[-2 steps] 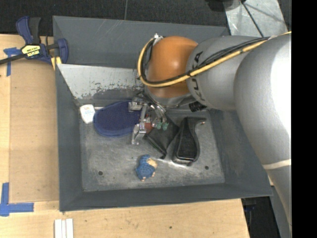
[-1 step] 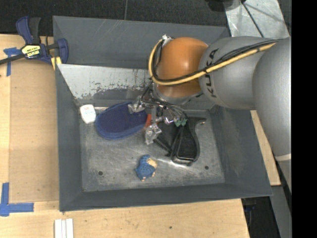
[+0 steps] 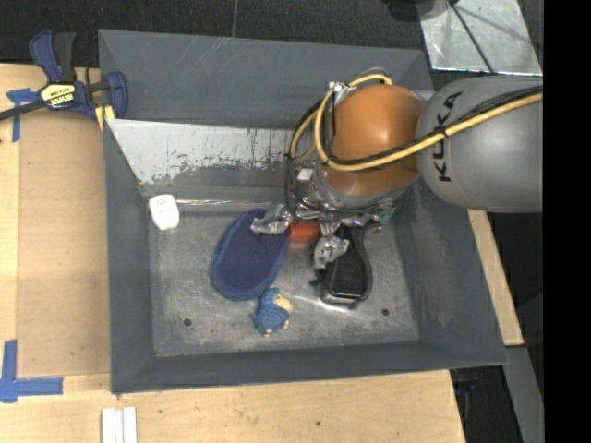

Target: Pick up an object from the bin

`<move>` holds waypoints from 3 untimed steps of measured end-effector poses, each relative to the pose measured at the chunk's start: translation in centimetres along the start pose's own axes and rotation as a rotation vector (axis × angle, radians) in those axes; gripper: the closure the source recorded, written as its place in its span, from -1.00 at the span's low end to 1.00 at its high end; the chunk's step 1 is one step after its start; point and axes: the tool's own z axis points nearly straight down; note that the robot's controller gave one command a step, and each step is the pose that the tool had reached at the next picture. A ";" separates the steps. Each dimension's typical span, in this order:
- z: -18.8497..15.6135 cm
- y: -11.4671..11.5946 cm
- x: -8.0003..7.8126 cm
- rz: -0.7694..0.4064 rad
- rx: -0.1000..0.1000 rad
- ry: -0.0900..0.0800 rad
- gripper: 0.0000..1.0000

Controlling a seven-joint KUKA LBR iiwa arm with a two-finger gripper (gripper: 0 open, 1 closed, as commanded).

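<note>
Red block [image 3: 303, 235] under gripper [image 3: 299, 233], wrist pointed down; arm from right

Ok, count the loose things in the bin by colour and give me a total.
Blue: 2, the flat oval piece and the small figure
White: 1, the small block
Black: 1, the glossy oval thing
Red: 1, the small piece, partly hidden
Total: 5

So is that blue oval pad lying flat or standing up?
Flat: the blue pad shows its whole oval face, lying on the bin's floor.
</note>
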 end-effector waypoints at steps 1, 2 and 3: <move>0.0 -1.5 2.3 -0.369 -0.004 -0.004 -1.00; 0.3 -4.1 1.7 -0.634 -0.023 0.003 -1.00; 0.1 -4.2 1.6 -0.630 -0.021 0.002 1.00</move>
